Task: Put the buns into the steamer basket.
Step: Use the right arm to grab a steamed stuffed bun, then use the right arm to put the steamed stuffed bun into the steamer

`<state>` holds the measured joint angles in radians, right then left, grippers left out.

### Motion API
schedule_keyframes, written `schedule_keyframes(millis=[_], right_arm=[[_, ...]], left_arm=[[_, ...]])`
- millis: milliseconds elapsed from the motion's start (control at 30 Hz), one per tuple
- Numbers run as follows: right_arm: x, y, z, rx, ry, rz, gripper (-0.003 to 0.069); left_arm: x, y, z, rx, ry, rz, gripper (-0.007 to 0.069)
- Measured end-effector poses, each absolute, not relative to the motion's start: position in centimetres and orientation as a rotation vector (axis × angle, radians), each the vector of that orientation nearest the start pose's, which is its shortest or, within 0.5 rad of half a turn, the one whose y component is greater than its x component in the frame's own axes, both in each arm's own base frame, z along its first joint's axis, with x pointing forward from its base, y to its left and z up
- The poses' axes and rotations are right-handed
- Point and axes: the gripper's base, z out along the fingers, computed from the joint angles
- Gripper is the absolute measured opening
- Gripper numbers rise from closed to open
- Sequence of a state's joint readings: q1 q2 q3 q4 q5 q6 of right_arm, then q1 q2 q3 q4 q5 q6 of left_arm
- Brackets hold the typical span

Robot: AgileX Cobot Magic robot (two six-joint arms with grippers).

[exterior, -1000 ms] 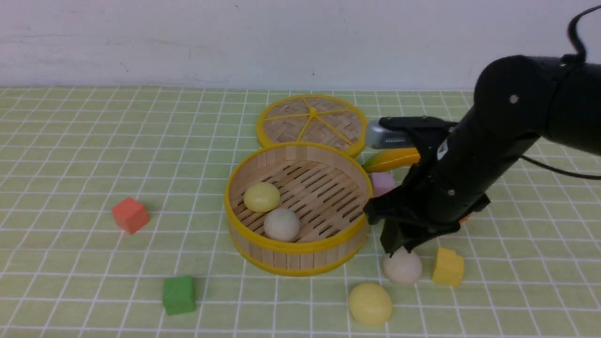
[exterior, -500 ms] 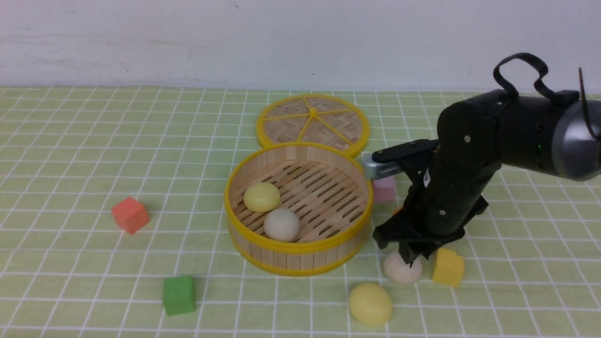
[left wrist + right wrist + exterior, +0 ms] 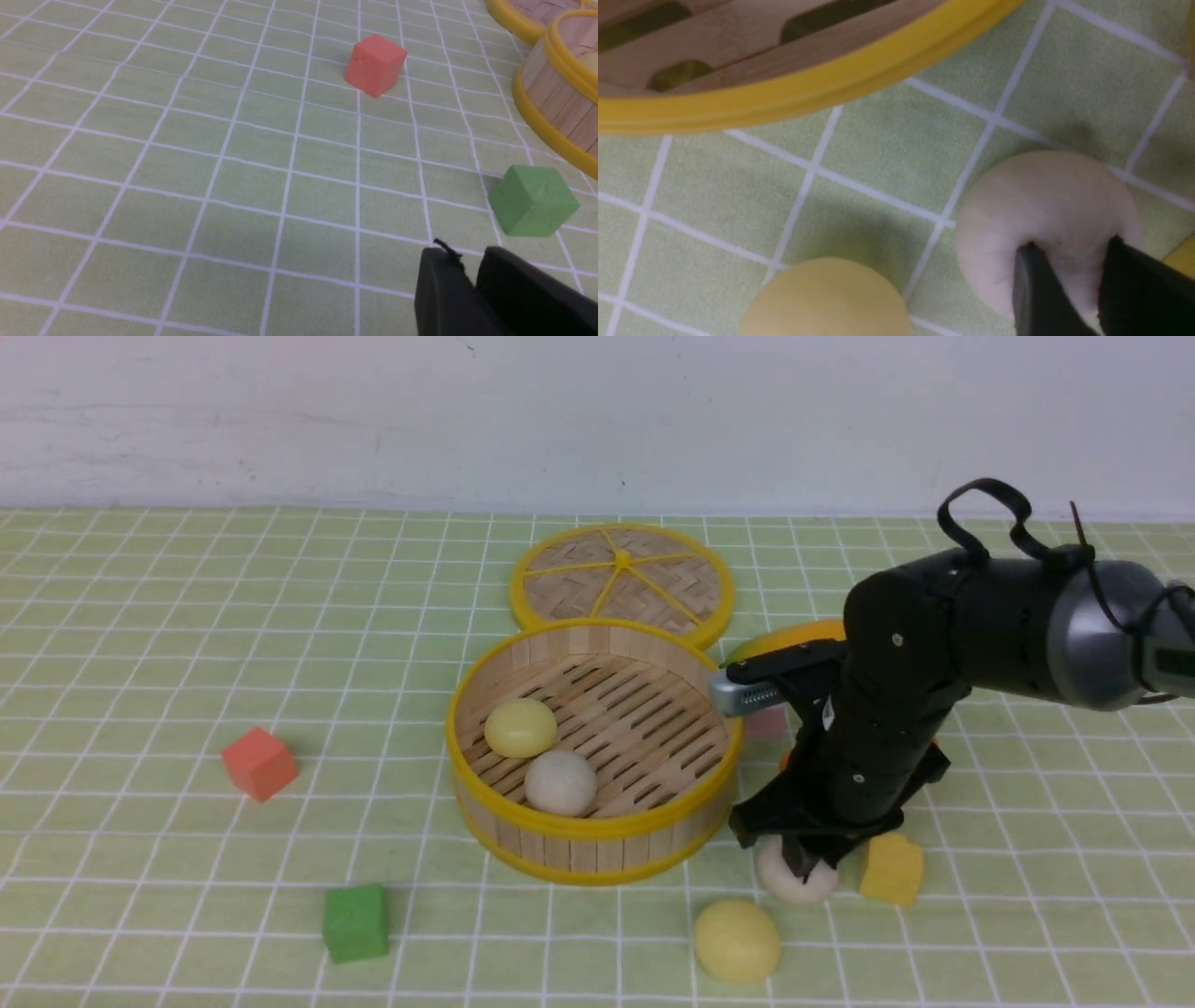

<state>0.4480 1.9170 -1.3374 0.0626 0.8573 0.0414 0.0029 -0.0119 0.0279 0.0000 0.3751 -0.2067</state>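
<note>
The steamer basket (image 3: 594, 829) sits mid-table and holds a pale yellow bun (image 3: 520, 727) and an off-white bun (image 3: 560, 782). Two more buns lie on the cloth to its front right: an off-white one (image 3: 789, 887) and a pale yellow one (image 3: 737, 940). My right gripper (image 3: 801, 863) points down onto the off-white bun (image 3: 1041, 196), its fingertips (image 3: 1029, 261) pressed into the top with a piece of bun pinched between them. The yellow bun (image 3: 826, 298) lies close by. My left gripper (image 3: 462, 256) hovers over bare cloth, slightly open and empty; the front view does not show it.
The flat woven lid (image 3: 621, 581) lies behind the basket. A yellow cube (image 3: 892, 869) sits just right of the gripped bun. A pink cube (image 3: 764, 721) and an orange-yellow fruit (image 3: 794, 639) are behind my right arm. A red cube (image 3: 260, 763) and a green cube (image 3: 356, 921) lie left.
My right arm has come down, its gripper dropped onto the off-white bun on the cloth and its jaws narrowed on it. The bun has shifted slightly left.
</note>
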Motion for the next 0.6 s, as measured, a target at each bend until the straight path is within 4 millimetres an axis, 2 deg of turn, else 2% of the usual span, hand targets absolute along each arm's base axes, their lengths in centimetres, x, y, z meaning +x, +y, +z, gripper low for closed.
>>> schedule_keyframes(millis=[167,367,600], right_arm=[[34.3,17.0,18.8,-0.542,2.895,0.153,0.0009],[34.2,16.9,18.9,-0.543,2.901,0.151,0.0000],[33.6,16.7,21.6,-0.534,2.837,0.174,0.0000]], left_arm=[[5.3,0.0,17.1,-0.196,1.867,-0.140,0.0117],[5.3,0.0,17.1,-0.196,1.867,-0.140,0.0124],[5.3,0.0,17.1,-0.196,1.867,-0.140,0.0131]])
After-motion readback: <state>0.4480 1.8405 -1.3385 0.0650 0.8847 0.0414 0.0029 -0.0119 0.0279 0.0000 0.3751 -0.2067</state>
